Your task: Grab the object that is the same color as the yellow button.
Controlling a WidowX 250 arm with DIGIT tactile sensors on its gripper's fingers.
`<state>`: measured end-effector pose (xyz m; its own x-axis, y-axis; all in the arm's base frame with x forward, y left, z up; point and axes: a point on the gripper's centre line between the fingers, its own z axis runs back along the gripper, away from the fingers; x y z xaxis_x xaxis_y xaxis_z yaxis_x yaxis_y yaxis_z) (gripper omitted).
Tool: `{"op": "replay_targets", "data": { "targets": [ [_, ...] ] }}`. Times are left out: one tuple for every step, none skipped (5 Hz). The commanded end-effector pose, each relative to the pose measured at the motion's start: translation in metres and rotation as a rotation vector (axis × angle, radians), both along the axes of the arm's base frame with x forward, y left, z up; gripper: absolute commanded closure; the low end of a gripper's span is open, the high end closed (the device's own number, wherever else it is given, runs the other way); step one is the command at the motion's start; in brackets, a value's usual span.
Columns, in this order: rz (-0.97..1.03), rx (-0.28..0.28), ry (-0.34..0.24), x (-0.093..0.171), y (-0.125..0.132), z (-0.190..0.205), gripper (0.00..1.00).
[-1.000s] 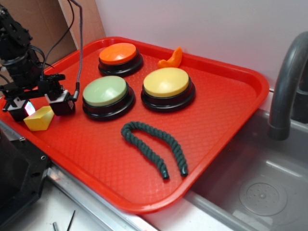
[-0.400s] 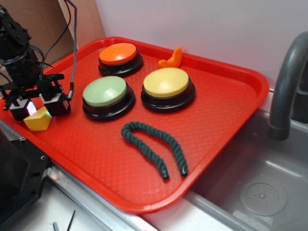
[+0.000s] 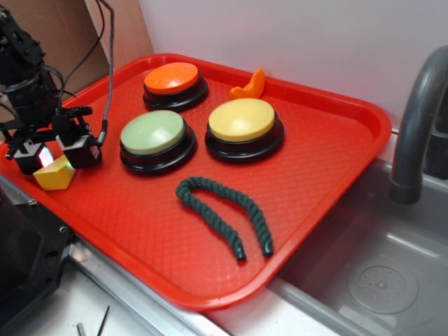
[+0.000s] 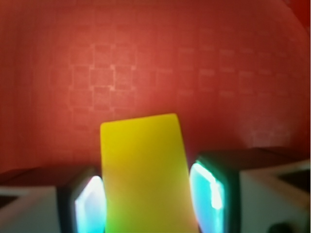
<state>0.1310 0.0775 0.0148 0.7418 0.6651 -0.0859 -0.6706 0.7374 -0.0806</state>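
The object, a small bright-yellow wedge block (image 3: 56, 176), lies on the red tray (image 3: 336, 161) near its left edge. My gripper (image 3: 54, 159) stands straight over it, one finger on each side. In the wrist view the block (image 4: 143, 160) fills the gap between the two glowing pads (image 4: 206, 189), and both pads sit against its sides, so the gripper (image 4: 150, 204) is shut on it. The block still rests on the tray. The yellow button (image 3: 242, 119), a pale yellow dome on a black base, stands in the middle of the tray, well right of the gripper.
A pale green button (image 3: 152, 131) sits just right of the gripper, and an orange button (image 3: 172, 77) behind it. A small orange curved piece (image 3: 250, 87) lies by the far rim. A dark green rope (image 3: 224, 210) lies in front. A sink (image 3: 378, 280) and faucet (image 3: 420, 119) are at the right.
The fingers have drawn closer together around the yellow block since a second ago, the right finger moving left. The block shifted slightly left. Little has moved in the last half second.
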Motion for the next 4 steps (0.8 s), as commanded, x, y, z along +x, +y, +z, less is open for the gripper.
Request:
{"op": "replay_targets", "data": {
  "targets": [
    [-0.221, 0.070, -0.139, -0.006, 0.027, 0.067, 1.00],
    [-0.295, 0.168, -0.123, -0.011, 0.023, 0.091, 1.00],
    [-0.393, 0.254, -0.093, -0.010, 0.019, 0.106, 1.00],
    [-0.429, 0.312, -0.109, -0.005, 0.020, 0.120, 1.00]
  ]
}}
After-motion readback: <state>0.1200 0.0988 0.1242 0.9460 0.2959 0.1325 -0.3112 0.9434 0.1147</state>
